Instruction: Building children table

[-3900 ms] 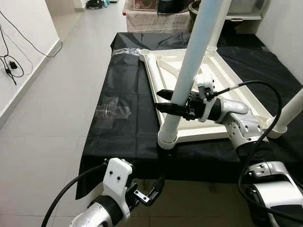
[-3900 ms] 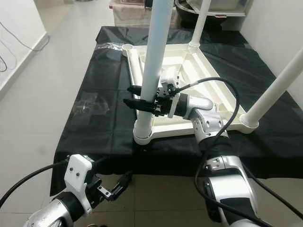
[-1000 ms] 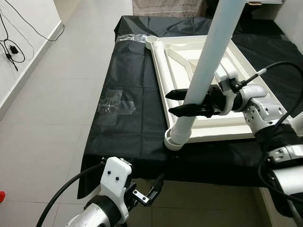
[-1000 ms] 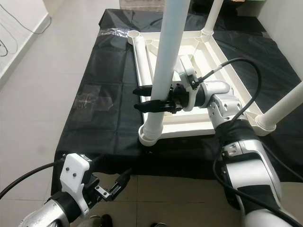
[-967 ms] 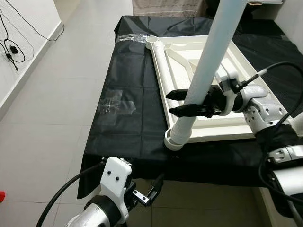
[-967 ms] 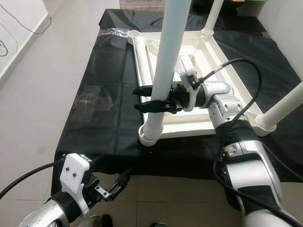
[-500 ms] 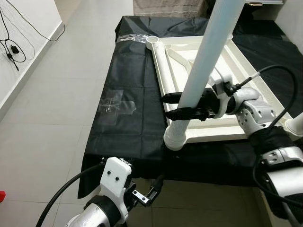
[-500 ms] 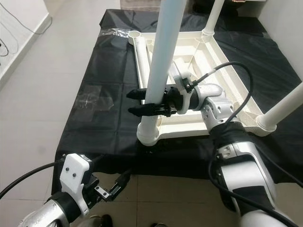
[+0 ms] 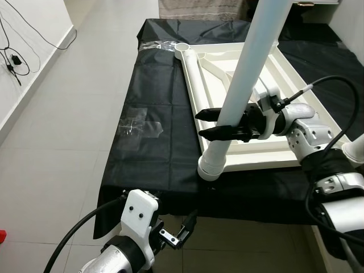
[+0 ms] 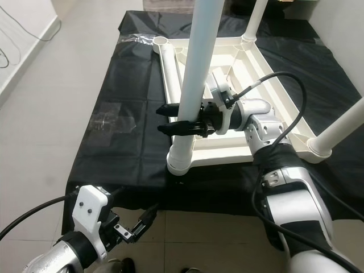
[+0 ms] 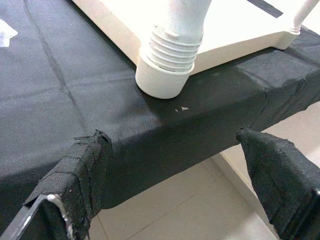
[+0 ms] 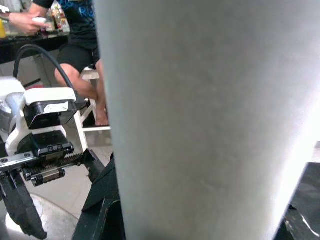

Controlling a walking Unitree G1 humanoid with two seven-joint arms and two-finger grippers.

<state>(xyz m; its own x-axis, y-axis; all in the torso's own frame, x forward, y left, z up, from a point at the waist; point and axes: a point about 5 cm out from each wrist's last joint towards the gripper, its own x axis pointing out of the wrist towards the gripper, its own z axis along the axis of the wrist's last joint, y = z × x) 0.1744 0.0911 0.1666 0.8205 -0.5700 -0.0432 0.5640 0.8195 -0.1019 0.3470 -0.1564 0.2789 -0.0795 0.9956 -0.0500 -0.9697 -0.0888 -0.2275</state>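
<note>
right gripper (image 9: 211, 123) fingers astride white table leg (image 9: 242, 79), grip unclear | left gripper (image 9: 181, 229) agape, empty, below black sheet's (image 9: 153, 148) edge

A black cloth (image 9: 153, 102) covers the low worktop, a clear plastic scrap (image 9: 138, 125) (perhaps tape) lying on it; cables (image 9: 14, 48) trail along the wall.

1. The right arm (image 9: 310, 133), at the right of the head views, is built of rounded silver-grey segments with black joints.
2. A black cable (image 9: 318, 88) loops above its forearm.
3. The right gripper (image 9: 219, 124) has two long black fingers.
4. The left arm (image 9: 122, 250), at the lower left, carries a white block (image 9: 139, 213) with two dark screws and a black cable.
5. The left gripper (image 11: 172, 180) fingers are wrapped in black fabric tape (image 11: 80, 172).
</note>
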